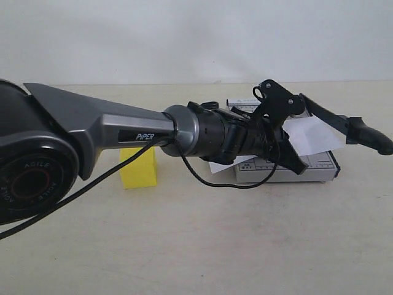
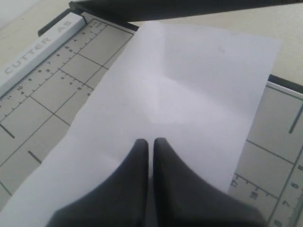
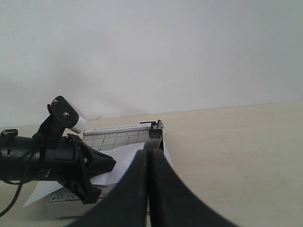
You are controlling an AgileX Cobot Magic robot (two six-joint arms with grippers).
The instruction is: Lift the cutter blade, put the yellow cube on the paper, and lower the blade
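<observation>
Reaching in from the left edge of the counter (image 1: 245, 246), the left arm (image 1: 123, 126) stretches low over the surface and ends above the grey trimmer board (image 2: 52, 90), which sits toward the counter's far right corner, short of the far edge. The left gripper (image 2: 150, 142) has its pincer narrowed to a thin slit with nothing between the fingers. Its tips are down at the paper (image 2: 189, 85), though whether they press on the sheet cannot be told. The paper lies askew across the board's printed grid with a faint fold through its middle, and one corner hangs past the side of the board that faces the counter's left edge. The cutter blade (image 1: 325, 114) stands raised off the board and clear of the paper, slanting from its hinge end out along the side nearest the counter's right edge. In the right wrist view the right gripper (image 3: 150, 153) shows its pincer pinched almost together, the tips meeting the blade's free end and seeming to clamp it. The yellow cube (image 1: 138, 167) rests on the bare counter, well apart from the board on the side toward the left edge, partly hidden behind the left arm and touched by neither gripper. A black cable (image 1: 209, 178) droops in a loop from the arm's wrist in front of the board
</observation>
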